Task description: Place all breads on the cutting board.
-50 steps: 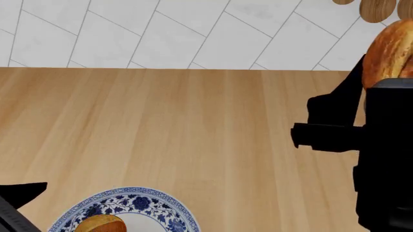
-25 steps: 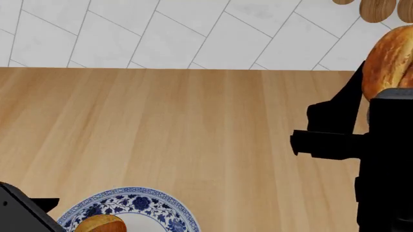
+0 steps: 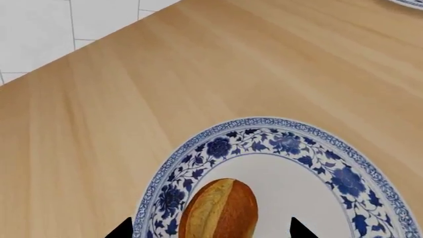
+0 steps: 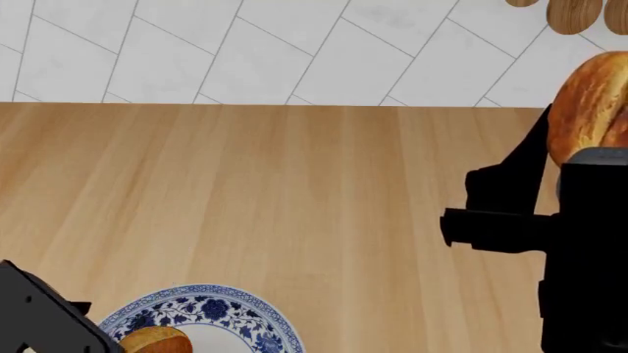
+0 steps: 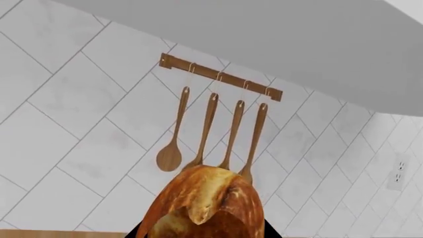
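An oval golden-brown bread (image 3: 221,210) with a paler streak lies on a blue-and-white plate (image 3: 278,141). My left gripper (image 3: 209,231) is open, one dark fingertip on each side of that bread and apart from it. The head view shows the same bread (image 4: 155,340) at the bottom edge on its plate (image 4: 231,305), with my left arm (image 4: 44,316) beside it. My right gripper (image 5: 206,234) is shut on a roundish crusty bread (image 5: 205,201), held high above the counter at the right (image 4: 589,99). The cutting board is out of view.
The light wood countertop (image 4: 294,191) runs back to a white tiled wall (image 4: 245,51). Several wooden spoons (image 5: 218,124) hang from a rail on that wall. Another patterned plate's rim (image 3: 408,2) shows at the edge of the left wrist view.
My left arm has come further into the head view at the bottom left, closer to the plate. The right gripper holds the bread in nearly the same place.
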`<state>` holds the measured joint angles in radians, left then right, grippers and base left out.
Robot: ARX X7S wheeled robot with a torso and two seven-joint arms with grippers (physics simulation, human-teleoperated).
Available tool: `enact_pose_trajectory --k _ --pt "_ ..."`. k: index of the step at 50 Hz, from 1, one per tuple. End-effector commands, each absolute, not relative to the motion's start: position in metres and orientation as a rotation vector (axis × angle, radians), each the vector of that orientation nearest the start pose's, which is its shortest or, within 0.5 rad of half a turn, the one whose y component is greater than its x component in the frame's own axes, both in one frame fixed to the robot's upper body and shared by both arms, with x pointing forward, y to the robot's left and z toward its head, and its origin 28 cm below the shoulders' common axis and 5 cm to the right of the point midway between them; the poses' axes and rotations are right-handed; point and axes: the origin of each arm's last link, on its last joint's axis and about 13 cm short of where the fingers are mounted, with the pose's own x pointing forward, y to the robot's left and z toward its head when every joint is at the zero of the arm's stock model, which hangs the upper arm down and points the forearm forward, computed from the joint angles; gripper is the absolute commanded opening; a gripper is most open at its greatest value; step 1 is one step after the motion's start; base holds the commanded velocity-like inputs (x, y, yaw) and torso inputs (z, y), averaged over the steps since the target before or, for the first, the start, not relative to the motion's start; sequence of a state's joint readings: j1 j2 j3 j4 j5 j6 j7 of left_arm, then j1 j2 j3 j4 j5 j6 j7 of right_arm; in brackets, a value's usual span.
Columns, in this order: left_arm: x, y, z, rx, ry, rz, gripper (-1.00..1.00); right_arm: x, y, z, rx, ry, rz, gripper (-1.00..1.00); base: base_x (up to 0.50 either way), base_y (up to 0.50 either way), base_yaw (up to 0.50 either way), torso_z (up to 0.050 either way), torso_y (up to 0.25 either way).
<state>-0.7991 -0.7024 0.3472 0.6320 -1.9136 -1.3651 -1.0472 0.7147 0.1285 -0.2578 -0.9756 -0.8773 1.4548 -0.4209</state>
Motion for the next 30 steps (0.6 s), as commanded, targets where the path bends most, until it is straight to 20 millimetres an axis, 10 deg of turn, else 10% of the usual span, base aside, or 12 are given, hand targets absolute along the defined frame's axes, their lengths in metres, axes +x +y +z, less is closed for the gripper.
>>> enact_pose_trajectory --k 1,30 --pt "0.187 0.222 0.215 0.313 0.468 -0.481 1.0 0.197 -0.137 0.25 -0.267 -0.244 -0.304 -1.0 0.0 0.0 0.0 0.0 0.0" --pt "0.2 0.218 0.203 0.317 0.508 -0.5 1.0 0.195 -0.136 0.253 -0.278 -0.249 -0.303 -1.0 0.0 0.0 0.0 0.0 0.0"
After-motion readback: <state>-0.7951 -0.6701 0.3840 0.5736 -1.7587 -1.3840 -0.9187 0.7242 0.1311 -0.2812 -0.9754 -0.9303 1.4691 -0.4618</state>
